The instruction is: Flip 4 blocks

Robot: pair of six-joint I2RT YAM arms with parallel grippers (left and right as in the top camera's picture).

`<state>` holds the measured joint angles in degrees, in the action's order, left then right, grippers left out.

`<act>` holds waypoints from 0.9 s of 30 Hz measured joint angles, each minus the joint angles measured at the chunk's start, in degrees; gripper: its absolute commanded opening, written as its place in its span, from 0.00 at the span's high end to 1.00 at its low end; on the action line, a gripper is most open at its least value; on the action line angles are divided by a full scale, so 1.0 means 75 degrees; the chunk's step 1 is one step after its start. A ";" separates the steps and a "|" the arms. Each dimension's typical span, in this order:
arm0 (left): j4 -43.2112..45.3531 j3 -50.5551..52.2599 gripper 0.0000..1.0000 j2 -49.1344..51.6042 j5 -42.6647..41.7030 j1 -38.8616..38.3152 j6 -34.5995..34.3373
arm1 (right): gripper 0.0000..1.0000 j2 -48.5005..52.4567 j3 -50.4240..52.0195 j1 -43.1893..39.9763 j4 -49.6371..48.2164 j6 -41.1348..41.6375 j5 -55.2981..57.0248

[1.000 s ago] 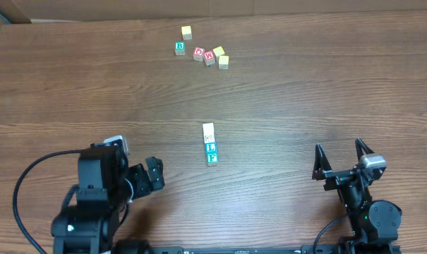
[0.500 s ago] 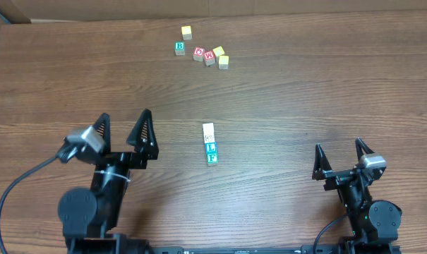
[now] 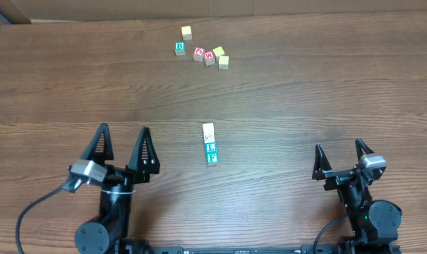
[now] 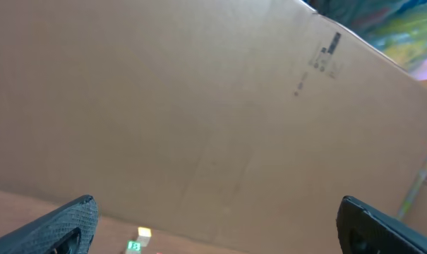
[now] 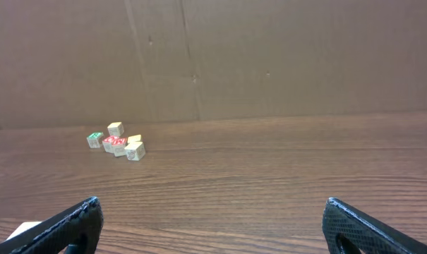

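Note:
A short row of blocks [image 3: 210,144] lies at the table's middle: a whitish face [image 3: 209,131] at the far end, then a blue L [image 3: 211,147] and a green F [image 3: 212,158]. My left gripper [image 3: 123,130] stands open to the left of the row, well apart from it. In the left wrist view its fingers [image 4: 72,222] frame mostly the cardboard wall. My right gripper [image 3: 338,145] is open at the front right, far from the row. In the right wrist view the gripper [image 5: 212,206] holds nothing, and a pale block corner [image 5: 26,229] shows at the bottom left.
A loose cluster of other letter cubes [image 3: 202,49] lies at the far edge, with a green B [image 3: 179,47] and yellow ones; it also shows in the right wrist view as a cluster [image 5: 118,141]. A cardboard wall [image 4: 213,106] rises behind the table.
The left arm has unfolded from a tucked pose and swung round, so its open fingers now point toward the far side. The right arm and the blocks have not moved.

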<state>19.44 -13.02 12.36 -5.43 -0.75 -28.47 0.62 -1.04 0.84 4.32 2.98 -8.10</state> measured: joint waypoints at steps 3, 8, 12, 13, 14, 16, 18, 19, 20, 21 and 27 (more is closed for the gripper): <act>0.0015 0.0373 0.00 -0.0350 0.0204 0.0000 -0.0003 | 0.00 0.0000 0.0000 -0.0003 0.0006 -0.0003 0.0003; 0.0050 0.1000 0.00 -0.0970 0.0484 0.0000 -0.0017 | 0.00 0.0000 0.0000 -0.0003 0.0009 -0.0003 0.0003; 0.0038 0.1445 0.00 -0.1291 0.0600 0.0000 -0.0015 | 0.00 0.0000 0.0000 0.0000 0.0003 0.0000 0.0003; 0.0012 0.1536 0.00 -0.1314 0.0621 0.0000 -0.0015 | 0.00 0.0000 0.0000 0.0000 0.0009 -0.0003 0.0003; -0.0128 0.1588 0.00 -0.1338 0.0647 0.0000 -0.0015 | 0.00 0.0000 0.0000 0.0000 0.0003 0.0003 0.0003; -0.0388 0.1635 0.00 -0.1349 0.0714 0.0000 -0.0015 | 0.00 0.0000 0.0000 0.0000 0.0006 0.0000 0.0000; -0.0702 0.1647 0.00 -0.1349 0.0799 0.0000 0.0047 | 0.00 0.0000 0.0000 0.0000 0.0006 0.0000 0.0000; -0.0868 0.1655 0.00 -0.1352 0.0825 0.0000 0.0125 | 0.00 0.0000 0.0000 -0.0003 0.0006 0.0000 0.0000; -0.1067 0.1661 0.00 -0.1361 0.0851 0.0000 0.0245 | 0.00 0.0000 0.0000 -0.0003 0.0000 0.0003 0.0000; -0.1250 0.1664 0.00 -0.1373 0.0877 0.0000 0.0361 | 0.00 0.0000 0.0000 -0.0003 0.0006 0.0000 0.0000; -0.2620 0.1667 0.00 -0.1518 0.0933 0.0000 0.1233 | 0.00 0.0000 0.0000 -0.0003 0.0006 -0.0003 -0.0003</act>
<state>-0.21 -0.51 0.97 1.56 -0.75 -19.22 0.62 -1.04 0.82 4.36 2.96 -8.12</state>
